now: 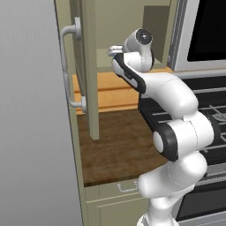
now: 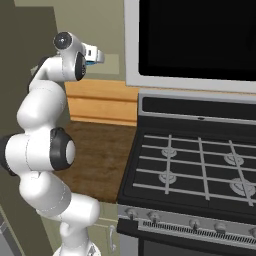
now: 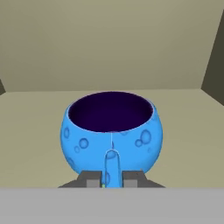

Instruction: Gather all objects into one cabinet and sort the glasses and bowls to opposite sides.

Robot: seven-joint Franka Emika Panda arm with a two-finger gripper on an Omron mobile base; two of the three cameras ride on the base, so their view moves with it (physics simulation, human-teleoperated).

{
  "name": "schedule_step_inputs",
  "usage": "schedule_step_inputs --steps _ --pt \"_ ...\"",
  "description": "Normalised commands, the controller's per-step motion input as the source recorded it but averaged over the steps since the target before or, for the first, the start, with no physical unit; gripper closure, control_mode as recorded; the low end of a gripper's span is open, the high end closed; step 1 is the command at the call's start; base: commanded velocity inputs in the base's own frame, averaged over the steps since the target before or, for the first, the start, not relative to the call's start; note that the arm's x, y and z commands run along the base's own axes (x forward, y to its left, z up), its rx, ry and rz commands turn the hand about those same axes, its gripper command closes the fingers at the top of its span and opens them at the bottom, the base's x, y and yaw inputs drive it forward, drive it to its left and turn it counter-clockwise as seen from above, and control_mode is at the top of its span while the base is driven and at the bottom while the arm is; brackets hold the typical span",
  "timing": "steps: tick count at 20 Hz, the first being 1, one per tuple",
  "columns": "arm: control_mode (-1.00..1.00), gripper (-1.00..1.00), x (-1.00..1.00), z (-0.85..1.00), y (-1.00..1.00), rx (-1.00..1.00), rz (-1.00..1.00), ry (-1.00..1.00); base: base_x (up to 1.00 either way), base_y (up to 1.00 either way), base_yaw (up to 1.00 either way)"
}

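The small bright blue bowl, dark inside, stands upright on the pale shelf inside the olive-green cabinet. My gripper is shut on the bowl's near wall, with one dark fingertip on each side of a blue ridge. In the left base view the hand reaches into the cabinet past its open door. In the right base view a sliver of the blue bowl shows under the hand. The glasses and the brown bowl are out of view.
The cabinet's open door with its curved grey handle hangs left of the arm. A wooden counter lies below, a gas stove to the right, a microwave above it. A grey panel fills the left.
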Motion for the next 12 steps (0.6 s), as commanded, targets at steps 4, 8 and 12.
schedule_step_inputs --steps 4,8,12 --pt "-1.00 1.00 0.00 0.00 0.00 0.00 0.00 0.00 0.00 0.00 0.00" --pt "-1.00 1.00 0.00 0.00 0.00 0.00 0.00 0.00 0.00 0.00 0.00" --pt "-1.00 1.00 -0.03 0.00 0.00 0.00 0.00 0.00 0.00 0.00 0.00"
